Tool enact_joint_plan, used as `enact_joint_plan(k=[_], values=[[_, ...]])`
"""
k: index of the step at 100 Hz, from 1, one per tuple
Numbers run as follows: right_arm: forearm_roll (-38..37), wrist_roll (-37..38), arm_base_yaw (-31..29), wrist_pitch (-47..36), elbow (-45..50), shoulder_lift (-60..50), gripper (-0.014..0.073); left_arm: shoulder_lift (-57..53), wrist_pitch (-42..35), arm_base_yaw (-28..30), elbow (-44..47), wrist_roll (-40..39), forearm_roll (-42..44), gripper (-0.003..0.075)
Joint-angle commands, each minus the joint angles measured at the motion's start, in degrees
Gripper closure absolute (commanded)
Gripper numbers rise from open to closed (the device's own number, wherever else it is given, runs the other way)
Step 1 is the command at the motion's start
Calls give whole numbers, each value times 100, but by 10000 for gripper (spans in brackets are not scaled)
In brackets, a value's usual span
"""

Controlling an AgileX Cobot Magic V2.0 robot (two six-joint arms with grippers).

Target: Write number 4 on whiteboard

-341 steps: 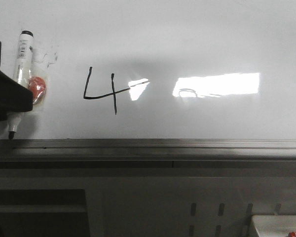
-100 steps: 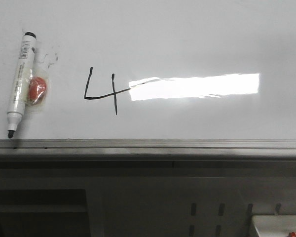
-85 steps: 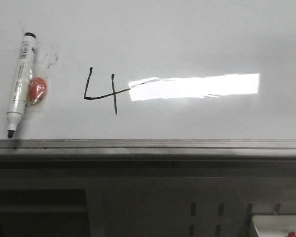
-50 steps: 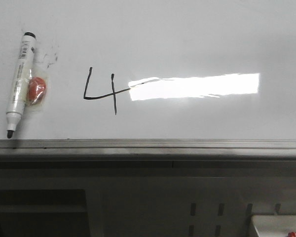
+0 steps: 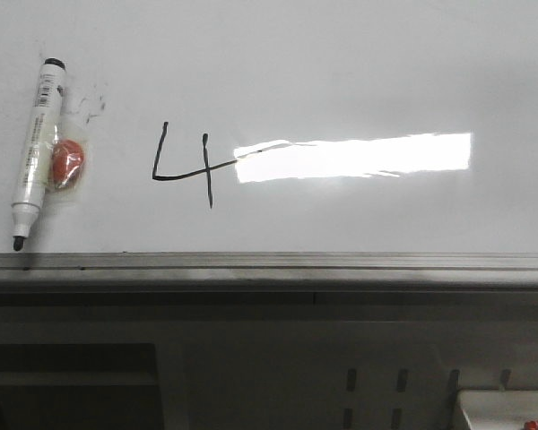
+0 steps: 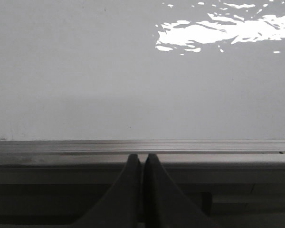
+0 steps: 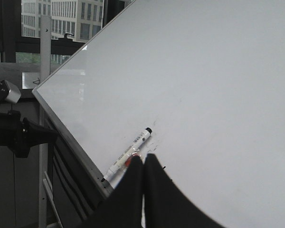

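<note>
A thin black number 4 (image 5: 186, 166) is drawn on the whiteboard (image 5: 341, 72), just left of a bright glare strip. A white marker (image 5: 34, 152) with its black tip toward the rail lies on the board at the left, taped to an orange-red lump (image 5: 68, 164). Neither gripper shows in the front view. My left gripper (image 6: 143, 157) is shut and empty, hovering at the board's grey edge rail (image 6: 204, 148). My right gripper (image 7: 143, 158) is shut and empty, held away from the board with the marker (image 7: 127, 154) just past its tips.
Black smudge specks (image 5: 91, 103) mark the board beside the marker. Below the rail sits a grey perforated panel (image 5: 377, 385). A white object with red bits (image 5: 507, 414) peeks in at the lower right. Windows and my left gripper (image 7: 14, 130) lie beyond the board's left edge.
A dark arm covered the marker's middle at the left edge 3.4 s ago and has since left the front view. The shadow breaking up the glare strip is gone. The last second shows no movement.
</note>
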Motion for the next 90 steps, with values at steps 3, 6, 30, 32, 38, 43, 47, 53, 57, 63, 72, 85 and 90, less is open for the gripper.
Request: enact_joint_plan(k=[3,6,30,32,38,43,47,53,57,63,72,85,90], values=[[-68,-59,-32,-482,-142,41,658,-138,-276,13,200,-58,-55,741],[-68,-59,-32,-482,-142,41,658,-138,-276,13,200,-58,-55,741],[130,-37,-516,-524,-142,119,658,-138,-276,13,200,-58,-55,741],[143,48,-646,-534,-142,161,658,-138,-276,13,200,-58,-55,741],[143,400,-1082,-547,-142,274,658,-138,-276,13,200,-58,-55,741],[143,610,-1638,-585,-142,388,658,-138,-276,13,200,-58,-55,741],[143,639,-2033,-596,-142,475,658,-138,-276,13,200,-58,-55,741],[143,639,-2815,-596,-142,585,658,-138,-276,13,200,-58,-55,741],[181,662,-3317,-562,-142,604,658,-138,-276,13,200,-58,-55,741],[262,661,-3896,-449,-129,604,658,-138,-276,13,200,-58,-55,741],[262,661,-4550,-460,-19,520,658,-138,-276,13,200,-58,-55,741],[262,661,-5199,-419,382,88,658,-138,-276,13,200,-58,-55,741],[262,661,-5382,-363,620,-182,658,-138,-276,13,200,-58,-55,741]])
